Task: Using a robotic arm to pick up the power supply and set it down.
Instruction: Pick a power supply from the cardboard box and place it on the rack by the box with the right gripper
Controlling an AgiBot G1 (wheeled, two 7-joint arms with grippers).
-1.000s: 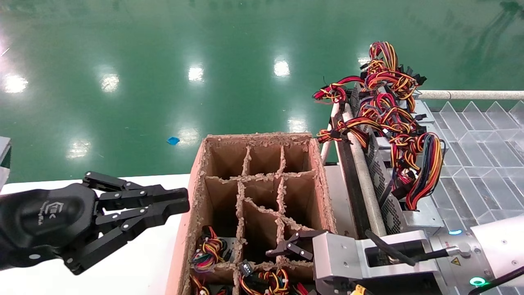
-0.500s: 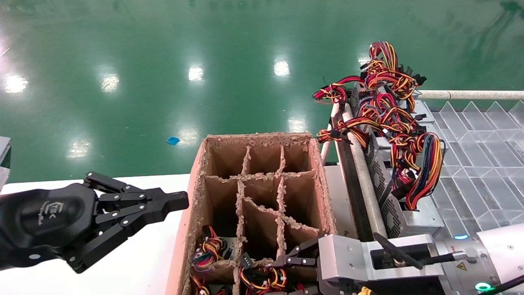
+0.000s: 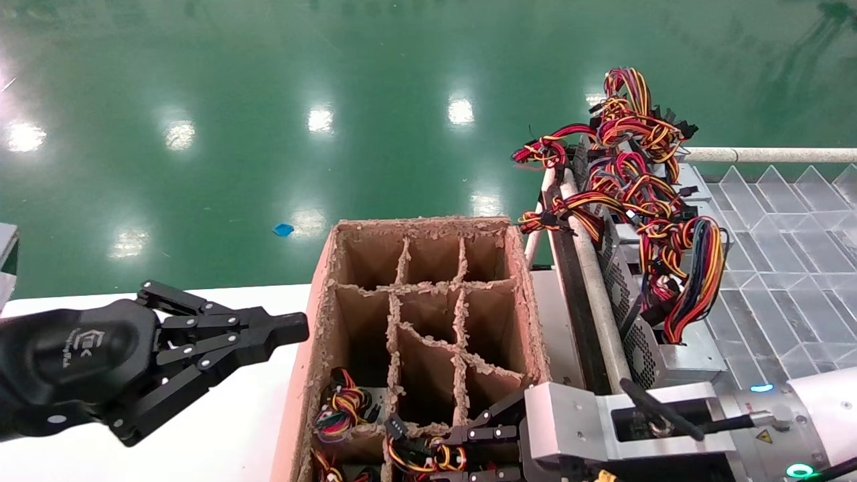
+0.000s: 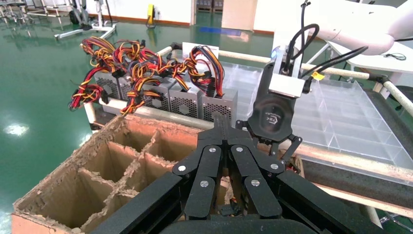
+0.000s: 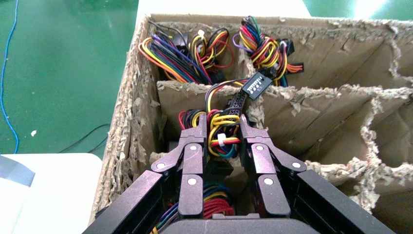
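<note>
A tall cardboard box (image 3: 428,314) with ragged, frayed edges and thin cardboard dividers is seen at the lower centre of the head view, standing beside a smooth white counter (image 3: 221,415). The right hand (image 3: 462,447), black and jointed on a silver-grey boxy wrist block, is lowered into a compartment at the bottom edge of the frame. In the right wrist view its fingers (image 5: 191,156) are set narrowly apart on either side of a bundle of red, yellow and black wires (image 5: 221,134) belonging to the power supply (image 3: 428,458); whether the wires are actually pinched cannot be told. The metal body of that unit is hidden deep in the compartment. The left hand (image 3: 294,329), rounded, glossy black with a white logo, is held over the counter at the lower left, its fingers pressed together with nothing between them. At the upper right, a row of grey perforated sheet-metal units (image 3: 629,321) with tangled wiring is lined along a rail.
</note>
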